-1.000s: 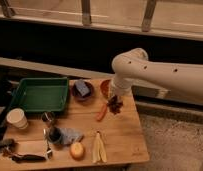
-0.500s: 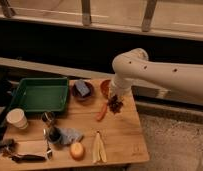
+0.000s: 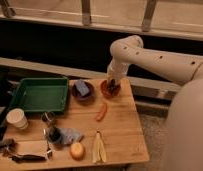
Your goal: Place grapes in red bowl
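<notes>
Dark maroon grapes (image 3: 113, 88) bunched in the small glossy red bowl (image 3: 103, 91), at the table (image 3: 120, 135) back edge, gripper (image 3: 112, 80) directly over them, grip state impossible to tell

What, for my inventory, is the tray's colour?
The tray is green, camera view; gripper at the red bowl.

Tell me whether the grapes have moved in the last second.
Yes. The grapes moved away from the camera, from just in front of the red bowl to over it; the gripper sits at the bowl with them.
</notes>
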Controlling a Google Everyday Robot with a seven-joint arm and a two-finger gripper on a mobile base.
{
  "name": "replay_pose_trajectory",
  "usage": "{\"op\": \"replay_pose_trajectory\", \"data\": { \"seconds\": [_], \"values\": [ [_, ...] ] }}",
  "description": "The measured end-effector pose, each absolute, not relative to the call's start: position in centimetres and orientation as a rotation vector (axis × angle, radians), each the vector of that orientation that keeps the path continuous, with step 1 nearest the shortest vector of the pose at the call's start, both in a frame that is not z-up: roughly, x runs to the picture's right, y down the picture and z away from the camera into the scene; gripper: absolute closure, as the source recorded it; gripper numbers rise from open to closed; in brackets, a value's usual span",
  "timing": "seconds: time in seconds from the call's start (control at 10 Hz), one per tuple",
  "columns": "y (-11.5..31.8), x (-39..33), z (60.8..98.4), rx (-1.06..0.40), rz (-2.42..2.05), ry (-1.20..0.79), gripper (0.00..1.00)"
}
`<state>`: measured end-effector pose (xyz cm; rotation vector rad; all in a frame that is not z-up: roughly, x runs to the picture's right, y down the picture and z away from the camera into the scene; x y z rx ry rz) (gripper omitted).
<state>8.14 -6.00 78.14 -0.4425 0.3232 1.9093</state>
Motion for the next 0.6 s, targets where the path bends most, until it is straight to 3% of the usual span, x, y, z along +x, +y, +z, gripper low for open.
{"op": "replay_pose_trajectory", "data": {
  "seconds": [0.3,0.6],
  "values": [
    [-10.0,5.8,81.3,-0.465,1.907,0.259,0.98],
    [-9.6,3.6,83.6,-0.516,1.911,0.239,0.72]
  ]
}}
